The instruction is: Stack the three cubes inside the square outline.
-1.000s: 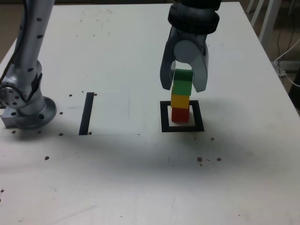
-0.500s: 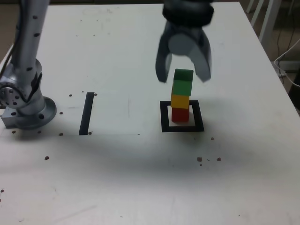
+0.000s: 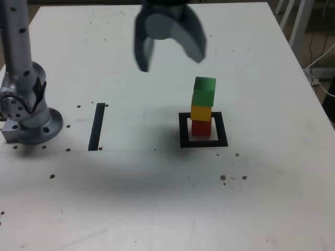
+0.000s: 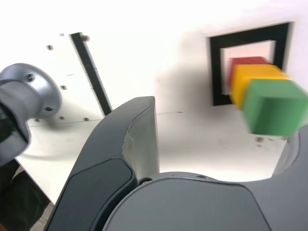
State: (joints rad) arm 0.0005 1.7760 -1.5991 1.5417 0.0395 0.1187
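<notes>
Square outline (image 3: pixel 203 142) — holds red (image 3: pixel 200 127), yellow (image 3: pixel 201 112), green (image 3: pixel 204 91) cubes stacked | gripper (image 3: pixel 170 55) — released, empty, well apart

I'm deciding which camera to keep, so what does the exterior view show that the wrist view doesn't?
Only the exterior view shows the whole open gripper hanging apart from the stack, and the full table. Only the wrist view looks down the stack from above, past one gripper finger. Both show the green cube on the yellow cube on the red cube inside the square outline, and the black strip.
</notes>
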